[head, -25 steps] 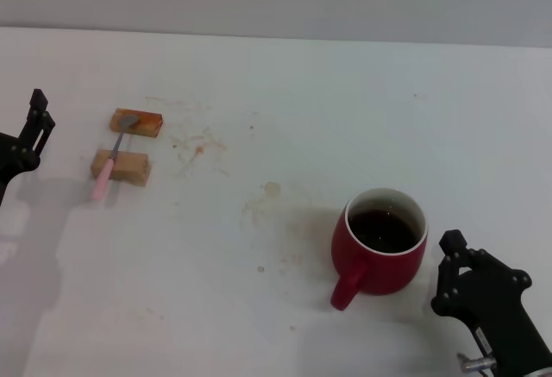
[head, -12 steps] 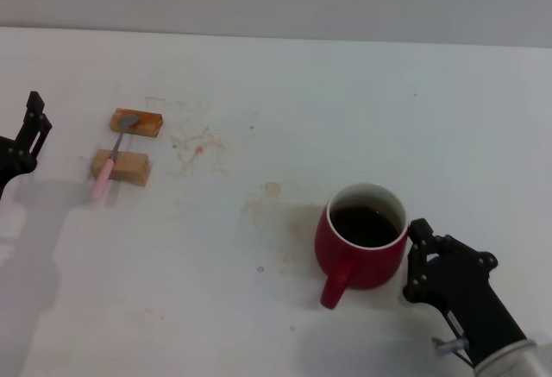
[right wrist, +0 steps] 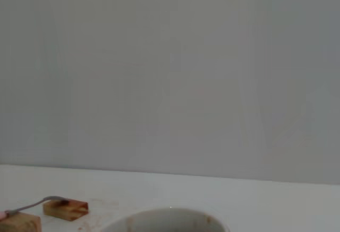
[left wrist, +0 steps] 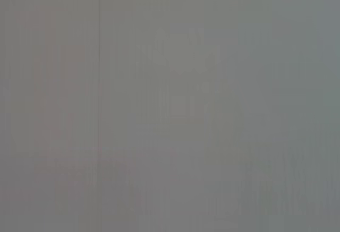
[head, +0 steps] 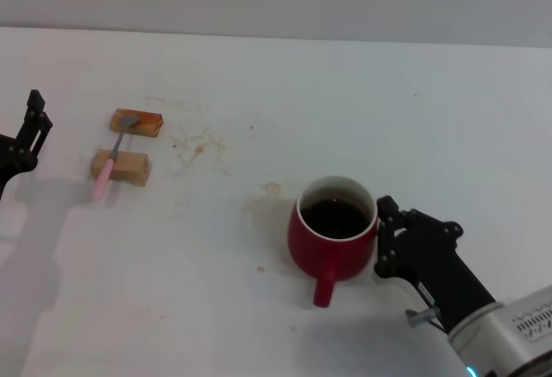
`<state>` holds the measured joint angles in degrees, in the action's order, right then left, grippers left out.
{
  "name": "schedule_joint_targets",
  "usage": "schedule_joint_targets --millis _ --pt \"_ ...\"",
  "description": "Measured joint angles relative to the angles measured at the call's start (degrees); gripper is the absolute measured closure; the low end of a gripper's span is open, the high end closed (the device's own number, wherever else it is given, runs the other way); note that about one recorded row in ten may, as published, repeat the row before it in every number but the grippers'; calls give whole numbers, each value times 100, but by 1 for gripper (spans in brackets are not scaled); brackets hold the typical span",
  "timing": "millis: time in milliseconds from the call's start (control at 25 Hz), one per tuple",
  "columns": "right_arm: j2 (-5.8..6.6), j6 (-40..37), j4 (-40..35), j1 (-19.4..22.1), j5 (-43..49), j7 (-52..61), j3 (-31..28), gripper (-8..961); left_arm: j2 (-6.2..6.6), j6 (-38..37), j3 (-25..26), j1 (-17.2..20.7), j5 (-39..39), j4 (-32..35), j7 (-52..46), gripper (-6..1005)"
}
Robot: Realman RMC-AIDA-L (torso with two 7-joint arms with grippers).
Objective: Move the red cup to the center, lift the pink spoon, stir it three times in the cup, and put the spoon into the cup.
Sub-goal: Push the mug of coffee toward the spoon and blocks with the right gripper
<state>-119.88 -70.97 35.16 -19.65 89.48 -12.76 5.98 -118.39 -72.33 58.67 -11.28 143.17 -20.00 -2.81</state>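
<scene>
At the lower right of the head view the right gripper [head: 379, 237] presses against the side of the red cup [head: 333, 232], which stands low and just right of centre; its fingers are shut, with nothing between them. Farther off at upper left, the pink spoon [head: 110, 160] lies across two tan blocks [head: 121, 166], and the left gripper [head: 33, 127] hangs at the left edge, grip unreadable.

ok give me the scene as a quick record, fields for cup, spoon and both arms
cup: red cup upright near table centre, dark liquid inside, handle toward the robot
spoon: pink spoon lying across two tan blocks, far left
right arm: right gripper pressed against the cup's right side
left arm: left gripper at the left edge, away from the spoon
table: white table, stained
</scene>
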Motion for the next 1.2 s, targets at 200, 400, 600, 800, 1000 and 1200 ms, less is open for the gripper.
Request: schedule_joint_targets --millis 200,400,600,800,1000,1200 --pt "0 34 -68 -135 0 230 0 953 -10 0 -4 -11 1 5 0 184" --pt "0 -2 -88 92 2 290 -1 953 -9 14 -5 -19 0 6 0 184" --pt "0 -44 41 388 37 291 64 953 -9 74 -5 -33 13 6 5 184" --pt "0 -36 158 568 317 292 77 953 -9 96 -5 -60 26 6 16 184" --pt "0 -16 224 528 403 291 79 953 -8 122 -4 -79 33 6 17 184" --pt "0 1 225 420 472 292 37 953 -9 126 -4 -79 34 6 15 184"
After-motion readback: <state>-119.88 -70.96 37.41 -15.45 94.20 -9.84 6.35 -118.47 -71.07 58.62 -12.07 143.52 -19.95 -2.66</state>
